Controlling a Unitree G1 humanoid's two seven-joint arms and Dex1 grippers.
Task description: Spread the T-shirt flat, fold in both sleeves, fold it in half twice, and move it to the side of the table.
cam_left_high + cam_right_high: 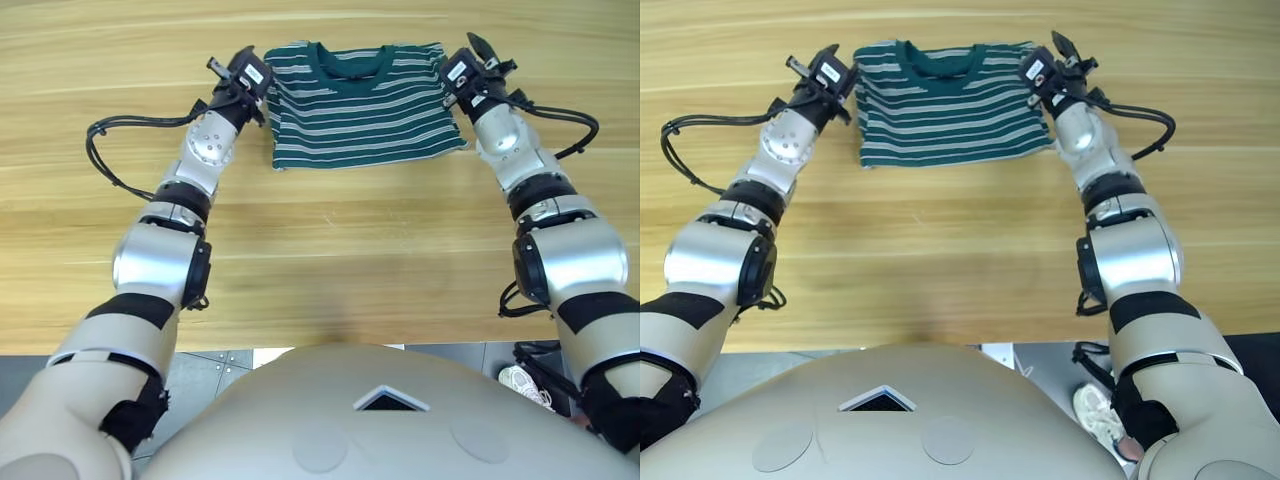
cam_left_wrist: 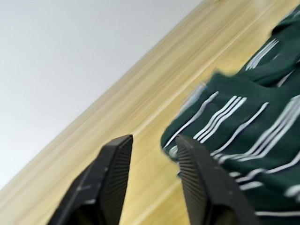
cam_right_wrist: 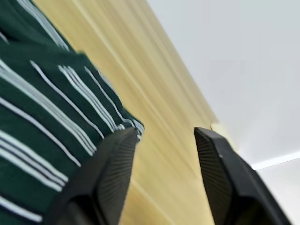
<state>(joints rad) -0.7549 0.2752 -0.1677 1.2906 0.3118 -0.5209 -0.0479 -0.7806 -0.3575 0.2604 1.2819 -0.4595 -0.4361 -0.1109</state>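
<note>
left cable (image 1: 100,150): a black loop lying on the table, out to the left of the left forearm.
left gripper (image 2: 153,140): at the far left corner of the t-shirt, beside the shoulder. its two black ribbed fingers (image 2: 112,173) stand apart with bare wood between them. the inner finger is right against the cloth's edge; whether it presses on it i cannot tell. nothing is clamped.
table (image 1: 330,250): pale wood, the grain running left to right. a light grey wall (image 2: 70,56) rises behind its far edge.
t-shirt (image 1: 360,110): dark green with thin white stripes. it lies flat as a compact rectangle on the far middle of the table, between the two grippers, neckline at the far edge. the near edge is fairly straight, and its near right corner pokes out a little.
right gripper (image 3: 165,133): at the far right corner of the t-shirt. its fingers (image 3: 225,173) are spread wide. the inner one sits at the striped corner, the outer one over bare wood. it holds nothing.
right cable (image 1: 575,125): a black loop beside the right forearm, on the table.
shoe (image 1: 525,385): a light one on the floor, below the table's near right edge.
</note>
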